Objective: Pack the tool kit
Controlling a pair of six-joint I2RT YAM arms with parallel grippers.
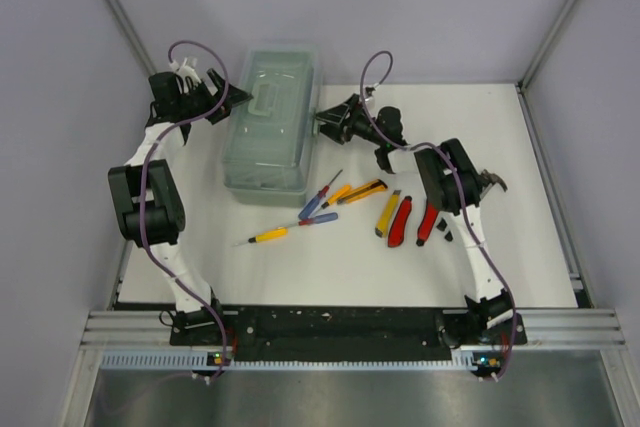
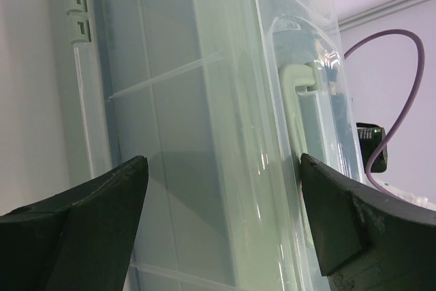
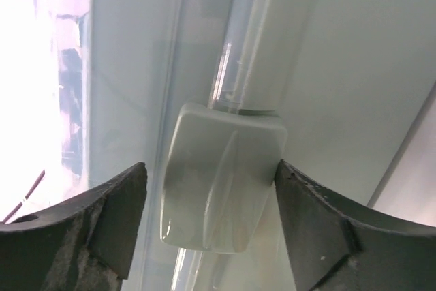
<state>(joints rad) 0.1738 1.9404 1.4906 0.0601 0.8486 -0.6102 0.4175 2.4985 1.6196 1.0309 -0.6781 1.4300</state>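
Since the shut toolbox point(image 1: 272, 122) toward the surface's far-left corner looks rigid, slick and light, its pale latch point(image 3: 221, 175), straddled by the released right claw point(image 1: 322, 119), seems the hold, the left claw point(image 2: 221, 161) gaping unclenched alongside.

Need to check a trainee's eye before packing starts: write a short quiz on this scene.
1. True or false: the toolbox stands open.
2. What sits between the right jaws? A. latch B. pliers C. knife
3. Fill in: the screwdrivers lie loose on the ___.
Key: 1 false; 2 A; 3 table.
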